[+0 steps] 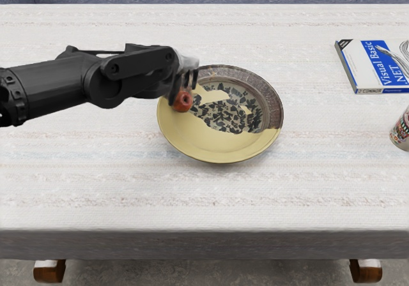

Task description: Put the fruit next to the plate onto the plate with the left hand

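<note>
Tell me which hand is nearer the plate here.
Left. The left hand is at the left rim of the plate, fingers closed on the small red fruit. The right hand is not in view, so it cannot be placed.

Pale table, blue Visual Basic book far right, perhaps a mug below it

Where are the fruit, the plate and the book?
fruit (183, 101), head view, its red side.
plate (208, 142), head view, bare yellow inside.
book (369, 67), head view, blue cover.
</note>
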{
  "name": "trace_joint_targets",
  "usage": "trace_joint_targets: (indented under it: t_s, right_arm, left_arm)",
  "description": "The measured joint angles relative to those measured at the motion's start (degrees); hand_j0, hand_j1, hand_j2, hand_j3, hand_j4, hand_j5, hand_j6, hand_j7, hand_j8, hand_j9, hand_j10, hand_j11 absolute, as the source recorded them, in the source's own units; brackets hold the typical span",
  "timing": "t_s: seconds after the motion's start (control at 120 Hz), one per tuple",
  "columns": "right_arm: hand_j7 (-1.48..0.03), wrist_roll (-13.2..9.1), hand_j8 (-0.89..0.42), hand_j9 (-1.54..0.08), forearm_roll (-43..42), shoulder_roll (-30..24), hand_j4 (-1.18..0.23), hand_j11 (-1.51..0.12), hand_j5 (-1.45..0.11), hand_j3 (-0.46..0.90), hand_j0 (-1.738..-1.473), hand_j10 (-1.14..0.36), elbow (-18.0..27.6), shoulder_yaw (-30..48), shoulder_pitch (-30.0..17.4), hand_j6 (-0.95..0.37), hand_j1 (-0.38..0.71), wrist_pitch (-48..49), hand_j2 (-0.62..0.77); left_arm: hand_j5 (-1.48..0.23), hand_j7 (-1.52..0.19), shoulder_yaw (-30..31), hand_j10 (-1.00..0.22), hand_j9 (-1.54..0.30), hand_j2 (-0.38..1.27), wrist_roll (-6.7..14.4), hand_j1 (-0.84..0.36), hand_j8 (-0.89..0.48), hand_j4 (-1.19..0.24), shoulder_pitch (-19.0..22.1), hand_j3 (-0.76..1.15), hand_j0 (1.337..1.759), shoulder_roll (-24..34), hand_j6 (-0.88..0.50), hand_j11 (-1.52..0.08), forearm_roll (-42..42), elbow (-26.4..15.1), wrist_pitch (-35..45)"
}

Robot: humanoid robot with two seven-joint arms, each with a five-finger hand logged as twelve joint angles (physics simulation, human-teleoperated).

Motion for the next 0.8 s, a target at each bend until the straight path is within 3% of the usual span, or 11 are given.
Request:
trace_joint_targets:
  t_s: [0.225,0.317,0.45,0.567,0.592,0.6,0.608,0.708,0.8]
  right_arm:
    - [-0.05,-0.1,-0.04,-0.05,0.0,0.0,-0.04,-0.05,-0.05,0.0,-1.658,-0.04,0.0,0.0,0.0,-0.04,-0.31,0.0,-0.01]
    - [-0.05,-0.1,-0.04,-0.05,0.0,0.0,-0.04,-0.05,-0.05,0.0,-1.658,-0.04,0.0,0.0,0.0,-0.04,-0.31,0.0,-0.01]
    - [-0.05,-0.1,-0.04,-0.05,-0.1,0.0,-0.04,-0.05,-0.05,0.0,-1.658,-0.04,0.0,-0.1,0.0,-0.04,-0.31,0.0,-0.01]
    - [-0.05,0.0,-0.04,-0.05,-0.1,0.0,-0.04,-0.05,-0.05,0.0,-1.658,-0.04,0.0,-0.2,0.0,-0.04,-0.31,0.0,-0.01]
    - [-0.05,0.0,-0.04,-0.05,-0.1,0.0,-0.04,-0.05,-0.05,0.0,-1.658,-0.04,0.0,-0.3,0.0,-0.04,-0.31,0.0,-0.01]
    - [-0.05,0.0,-0.04,-0.05,-0.1,0.0,-0.04,-0.05,-0.05,0.0,-1.658,-0.04,0.0,-0.3,0.0,-0.04,-0.31,0.0,-0.01]
    - [-0.05,0.0,-0.04,-0.05,-0.1,0.0,-0.04,-0.05,-0.05,0.0,-1.658,-0.04,0.0,-0.3,0.0,-0.04,-0.31,0.0,-0.01]
    - [-0.05,-0.1,-0.04,-0.05,-0.1,0.0,-0.04,-0.05,-0.05,0.0,-1.658,-0.04,0.0,-0.3,0.0,-0.04,-0.31,0.0,-0.01]
    - [-0.05,-0.1,-0.04,-0.05,-0.1,0.0,-0.04,-0.05,-0.05,0.0,-1.658,-0.04,0.1,-0.3,0.0,-0.04,-0.31,0.0,-0.01]
  left_arm:
    - [-0.49,-0.48,-0.5,-0.37,-0.48,0.17,0.0,-0.06,-0.37,-0.35,-0.9,0.0,1.658,0.0,-0.32,-0.48,-3.3,-0.3,-0.5]
    - [-0.43,-0.43,-4.4,-0.33,-0.43,0.12,0.0,-0.02,-0.33,-0.31,-1.0,0.0,1.658,0.0,-0.3,-0.43,-6.9,-0.9,-6.0]
    - [-0.39,-0.38,-13.5,-0.3,-0.38,0.09,0.0,0.01,-0.3,-0.29,1.4,0.0,1.658,11.9,-0.28,-0.38,-19.1,-1.4,-17.5]
    - [-0.36,-0.36,-20.3,-0.28,-0.36,0.07,0.0,0.02,-0.28,-0.27,7.5,0.0,1.658,18.3,-0.27,-0.36,-27.2,-1.9,-20.6]
    - [-0.36,-0.36,-21.8,-0.28,-0.36,0.07,0.0,0.02,-0.28,-0.27,10.7,0.0,1.658,21.3,-0.27,-0.36,-29.0,-2.7,-20.9]
    - [-0.36,-0.36,-22.4,-0.32,-0.36,0.07,-1.5,0.02,-0.27,-0.27,11.8,0.0,1.658,22.5,-0.26,-0.25,-30.1,-3.0,-20.9]
    - [-0.35,-0.35,-22.9,-0.25,-0.35,0.07,-2.6,0.02,-0.28,-0.27,13.0,0.0,1.658,23.8,-0.27,-0.44,-30.6,-3.3,-20.9]
    - [-0.34,-0.34,-26.4,-0.25,-0.34,0.06,-0.9,0.03,-0.27,-0.27,21.1,0.0,1.658,37.4,-0.27,-0.4,-37.7,-5.4,-21.6]
    - [-0.34,-0.34,-27.7,-0.25,-0.34,0.06,-0.2,0.03,-0.27,-0.26,25.4,0.0,1.658,42.5,-0.26,-0.38,-41.3,-6.3,-21.9]
